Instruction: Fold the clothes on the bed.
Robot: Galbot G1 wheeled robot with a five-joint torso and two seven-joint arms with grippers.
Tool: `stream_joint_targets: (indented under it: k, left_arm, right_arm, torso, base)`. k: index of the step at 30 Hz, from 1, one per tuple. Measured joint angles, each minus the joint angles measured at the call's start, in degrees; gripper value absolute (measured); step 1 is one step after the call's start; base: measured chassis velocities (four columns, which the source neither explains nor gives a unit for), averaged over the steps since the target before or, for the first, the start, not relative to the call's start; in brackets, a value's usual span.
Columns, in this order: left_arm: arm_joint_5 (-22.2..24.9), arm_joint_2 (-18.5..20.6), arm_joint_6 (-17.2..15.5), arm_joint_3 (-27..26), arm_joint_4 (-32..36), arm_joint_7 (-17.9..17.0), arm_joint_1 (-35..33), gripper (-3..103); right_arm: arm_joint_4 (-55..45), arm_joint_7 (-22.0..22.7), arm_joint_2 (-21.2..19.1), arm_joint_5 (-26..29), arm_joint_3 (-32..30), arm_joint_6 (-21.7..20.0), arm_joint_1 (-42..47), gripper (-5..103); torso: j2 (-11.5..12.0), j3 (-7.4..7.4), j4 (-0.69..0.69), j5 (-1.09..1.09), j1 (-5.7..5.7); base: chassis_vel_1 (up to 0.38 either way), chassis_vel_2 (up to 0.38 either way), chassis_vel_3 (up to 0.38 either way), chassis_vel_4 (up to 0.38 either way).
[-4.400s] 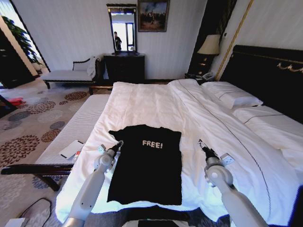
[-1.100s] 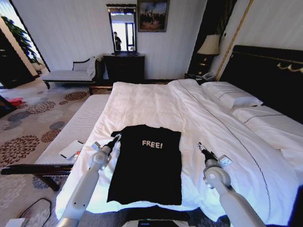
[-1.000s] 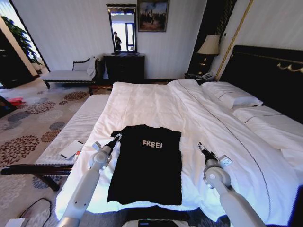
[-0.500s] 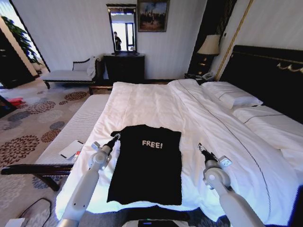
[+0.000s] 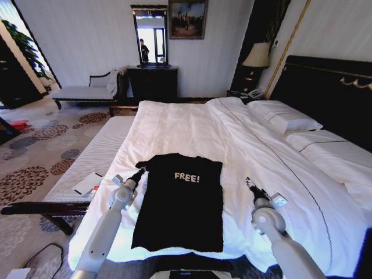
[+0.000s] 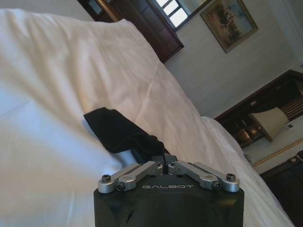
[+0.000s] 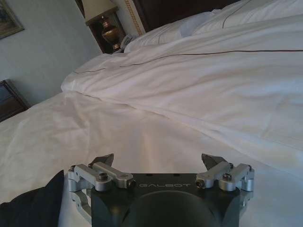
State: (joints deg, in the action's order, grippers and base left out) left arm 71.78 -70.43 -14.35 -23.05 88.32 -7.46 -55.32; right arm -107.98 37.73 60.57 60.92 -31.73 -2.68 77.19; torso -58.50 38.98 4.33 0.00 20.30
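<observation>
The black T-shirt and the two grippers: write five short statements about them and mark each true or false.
1. The black T-shirt lies spread on the white duvet of the bed. True.
2. The left gripper is shut on the T-shirt's sleeve. True.
3. The right gripper is shut on the T-shirt's hem. False: its jaws stand open over bare duvet, apart from the shirt.
4. The shirt's white "FREE!" lettering faces up. True.
5. The T-shirt lies on the pillows by the headboard. False: it lies near the foot of the bed, far from the pillows.
</observation>
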Motion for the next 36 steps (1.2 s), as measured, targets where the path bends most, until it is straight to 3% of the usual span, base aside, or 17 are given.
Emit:
stream_joint_targets:
  k: [6, 9, 10, 13, 15, 17, 20, 36]
  left_arm:
    - [-2.1, 0.8, 0.6, 0.5, 0.2, 0.4, 0.4, 0]
    - [-9.5, 2.5, 2.1, 3.3, 0.9, 2.2, 1.9, 0]
    - [-9.5, 2.5, 2.1, 3.3, 0.9, 2.2, 1.9, 0]
    - [-14.0, 5.1, 2.4, 6.3, 2.6, 2.9, 3.1, 0]
    - [-16.9, 8.0, 2.5, 8.6, 4.1, 3.3, 3.2, 0]
    - [-18.3, 9.2, 2.5, 10.3, 4.2, 3.5, 3.7, 0]
    - [-21.5, 12.3, 2.9, 14.6, 4.0, 4.4, 5.6, 0]
    - [-27.4, 23.7, 3.4, 27.2, 4.5, 6.9, 11.1, 0]
  right_arm:
    - [-0.1, 0.2, 0.4, -0.3, -0.1, -0.1, 0.2, 100]
    - [-0.1, 0.3, 0.5, -0.5, 0.0, -0.2, 0.3, 100]
    - [-0.1, 0.3, 0.5, -0.5, 0.0, -0.2, 0.3, 100]
    - [0.2, 0.5, 0.5, -0.6, 0.8, -0.3, -0.2, 100]
    - [0.8, 0.7, 0.2, -0.6, 2.5, -0.4, -1.8, 100]
    - [0.9, 0.7, 0.2, -0.6, 2.7, -0.5, -1.9, 100]
    - [0.9, 0.8, 0.3, -0.6, 2.5, -0.5, -1.6, 100]
    - [0.0, 1.1, 0.8, -0.7, 1.6, -0.5, -0.4, 100]
  torso:
    - [0.0, 0.00, -0.01, 0.00, 0.00]
    - [0.0, 0.00, 0.00, 0.00, 0.00]
    - [0.0, 0.00, 0.00, 0.00, 0.00]
    - [0.0, 0.00, 0.07, 0.00, 0.00]
    - [0.0, 0.00, -0.06, 0.02, 0.00]
    - [0.0, 0.00, -0.06, 0.01, 0.00]
    - [0.0, 0.00, 0.03, 0.00, 0.00]
    - [0.0, 0.00, -0.01, 0.00, 0.00]
  base:
    - [0.000, 0.000, 0.000, 0.000]
    - [0.000, 0.000, 0.000, 0.000]
    - [0.000, 0.000, 0.000, 0.000]
    - [0.000, 0.000, 0.000, 0.000]
    - [0.000, 0.000, 0.000, 0.000]
    - [0.000, 0.000, 0.000, 0.000]
    - [0.000, 0.000, 0.000, 0.000]
    - [0.000, 0.000, 0.000, 0.000]
